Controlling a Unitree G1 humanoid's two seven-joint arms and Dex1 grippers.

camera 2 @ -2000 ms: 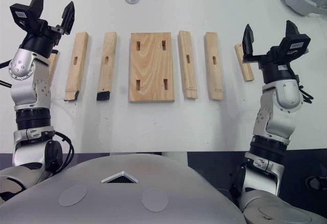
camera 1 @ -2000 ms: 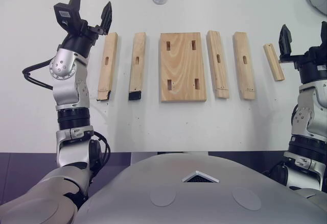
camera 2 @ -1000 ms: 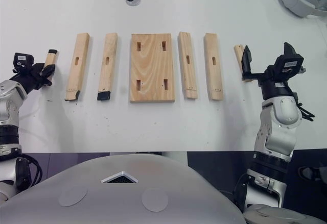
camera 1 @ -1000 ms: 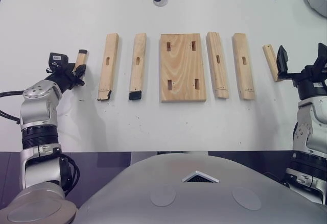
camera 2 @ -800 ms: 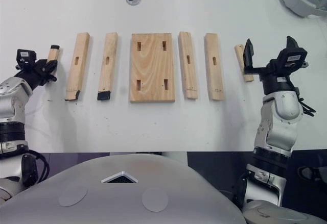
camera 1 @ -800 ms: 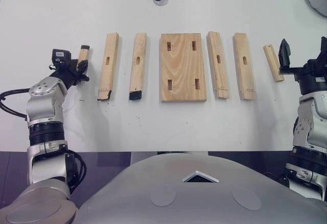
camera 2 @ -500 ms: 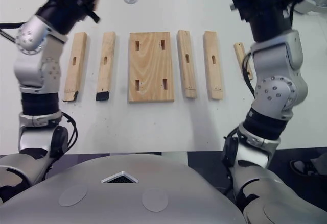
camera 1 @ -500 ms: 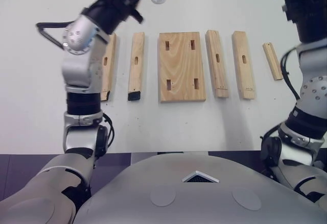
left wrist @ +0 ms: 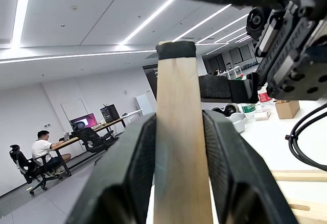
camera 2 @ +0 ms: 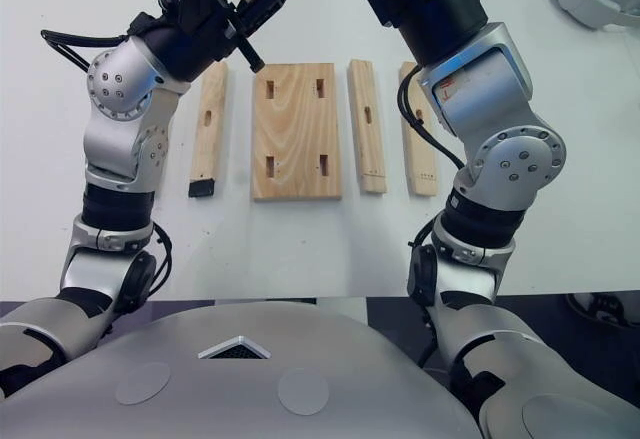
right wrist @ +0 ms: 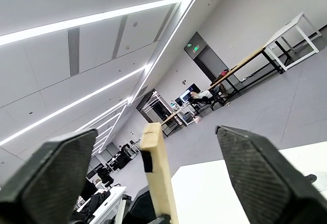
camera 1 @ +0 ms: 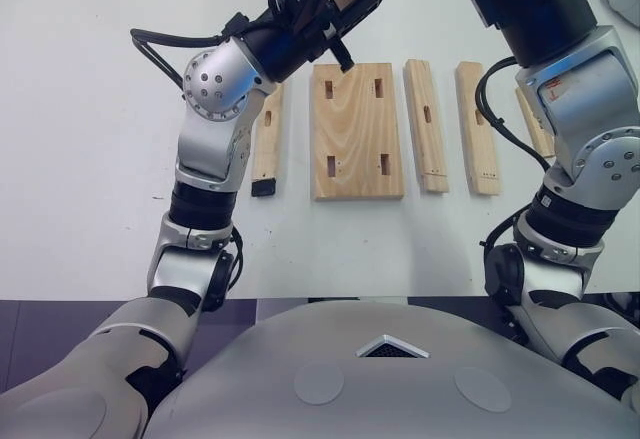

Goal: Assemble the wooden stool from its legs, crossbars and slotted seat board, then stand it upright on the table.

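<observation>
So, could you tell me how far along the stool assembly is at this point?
Done: nothing joined yet; the seat board lies flat on the table with loose legs beside it. In hand: the left gripper is shut on one crossbar, held above the table; the right gripper is open. Left: fitting every leg and crossbar, then standing the stool upright.

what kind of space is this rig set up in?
Looks like an open-plan office or lab floor: long ceiling light strips, desks and office chairs in the background, and a white worktable with the seat board laid out on it.
</observation>
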